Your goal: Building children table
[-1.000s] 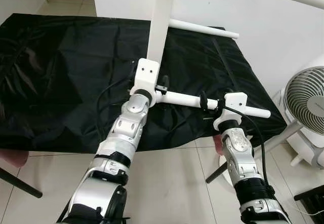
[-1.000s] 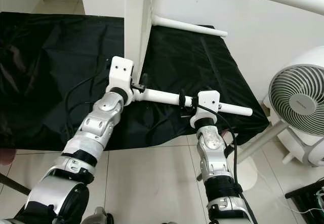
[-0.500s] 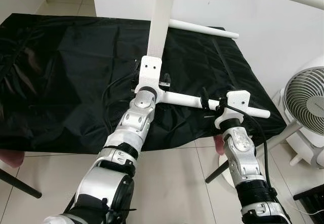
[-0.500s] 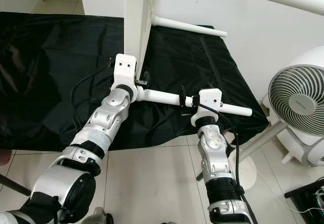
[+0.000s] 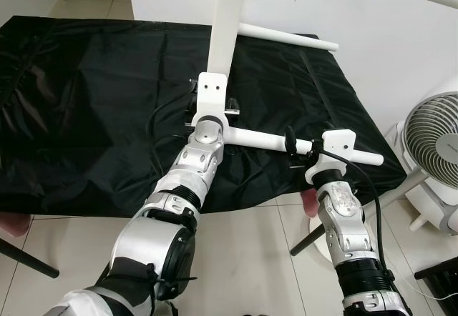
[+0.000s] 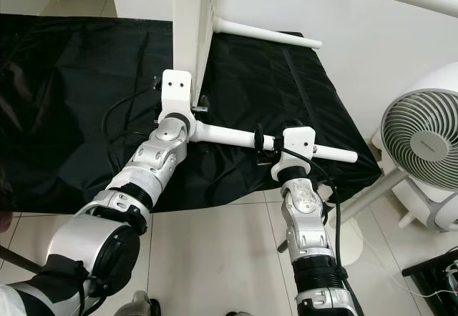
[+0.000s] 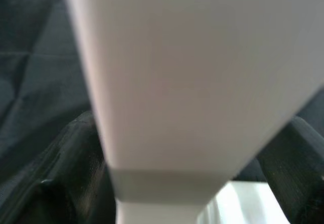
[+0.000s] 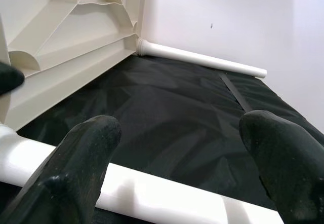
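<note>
you have the left gripper (image 7: 167, 183) clamped on the upright white plastic tabletop panel (image 5: 227, 23); the right gripper (image 8: 177, 168), fingers spread wide, is over the white cylindrical table leg (image 5: 265, 141) above the black cloth (image 5: 86, 109)

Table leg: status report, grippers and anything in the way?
Left gripper at tabletop edge. Right gripper open above table leg. Second leg attached, resting on black cloth. Fan off to the right.
</note>
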You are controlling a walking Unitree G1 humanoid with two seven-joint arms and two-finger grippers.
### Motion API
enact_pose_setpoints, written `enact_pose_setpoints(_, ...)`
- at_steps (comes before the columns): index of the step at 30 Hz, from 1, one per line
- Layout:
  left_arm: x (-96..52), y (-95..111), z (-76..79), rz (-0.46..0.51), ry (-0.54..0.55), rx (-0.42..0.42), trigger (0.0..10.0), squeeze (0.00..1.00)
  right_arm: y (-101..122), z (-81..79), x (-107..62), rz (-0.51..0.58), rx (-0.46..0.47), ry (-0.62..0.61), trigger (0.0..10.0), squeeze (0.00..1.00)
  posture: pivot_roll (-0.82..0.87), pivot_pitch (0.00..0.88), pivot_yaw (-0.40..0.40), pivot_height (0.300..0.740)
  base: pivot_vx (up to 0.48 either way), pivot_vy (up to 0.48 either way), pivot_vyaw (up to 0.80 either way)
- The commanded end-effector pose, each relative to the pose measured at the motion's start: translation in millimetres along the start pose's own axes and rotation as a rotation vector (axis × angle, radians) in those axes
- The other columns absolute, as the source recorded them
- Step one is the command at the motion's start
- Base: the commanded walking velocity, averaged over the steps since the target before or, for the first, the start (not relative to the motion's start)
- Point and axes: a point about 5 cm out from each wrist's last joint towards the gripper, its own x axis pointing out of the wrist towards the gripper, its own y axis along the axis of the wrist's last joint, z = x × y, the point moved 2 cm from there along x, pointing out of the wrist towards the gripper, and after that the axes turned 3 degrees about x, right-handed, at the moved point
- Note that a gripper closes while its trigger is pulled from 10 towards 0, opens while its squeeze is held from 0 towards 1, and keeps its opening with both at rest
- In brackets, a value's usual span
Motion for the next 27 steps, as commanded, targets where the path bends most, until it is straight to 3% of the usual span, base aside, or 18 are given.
enact_pose_setpoints(1,-0.8,-2.3,-1.0,-0.013,0.09,-0.013,10.0,0.0,-3.7,3.3,-4.2,-0.022,-0.011,-0.008,10.0,0.0,0.0,0.119,-0.057,0.74,0.0,0.0,0.0)
enact_pose_setpoints(7,0.7,3.3,-5.5,-0.007,0.193,-0.112,10.0,0.0,-2.3,0.2,-6.4,-0.025,-0.005,-0.008,10.0,0.0,-0.01,0.125,-0.054,0.74,0.0,0.0,0.0)
enact_pose_setpoints(11,0.9,7.5,-6.7,0.003,0.226,-0.129,10.0,0.0,-2.2,-1.4,-7.2,-0.027,-0.001,-0.007,10.0,0.0,-0.01,0.125,-0.055,0.74,0.0,0.0,0.0)
enact_pose_setpoints(18,4.1,24.0,-23.6,0.064,0.329,-0.203,10.0,0.0,-1.1,-2.1,-7.1,-0.031,0.001,-0.006,10.0,0.0,-0.02,0.121,-0.056,0.74,0.0,0.0,0.0)
enact_pose_setpoints(22,4.2,24.5,-24.3,0.067,0.333,-0.209,10.0,0.0,-1.0,-2.1,-7.1,-0.031,0.001,-0.006,10.0,0.0,-0.02,0.121,-0.056,0.74,0.0,0.0,0.0)
enact_pose_setpoints(25,5.5,40.4,-24.3,0.137,0.306,-0.24,10.0,0.0,-0.2,-2.6,-6.6,-0.031,0.001,-0.002,10.0,0.0,-0.03,0.117,-0.059,0.74,0.0,0.0,0.0)
enact_pose_setpoints(27,5.9,46.3,-11.7,0.171,0.196,-0.259,10.0,0.0,0.1,-3.0,-6.4,-0.031,-0.001,0.0,10.0,0.0,-0.03,0.117,-0.061,0.74,0.0,0.0,0.0)
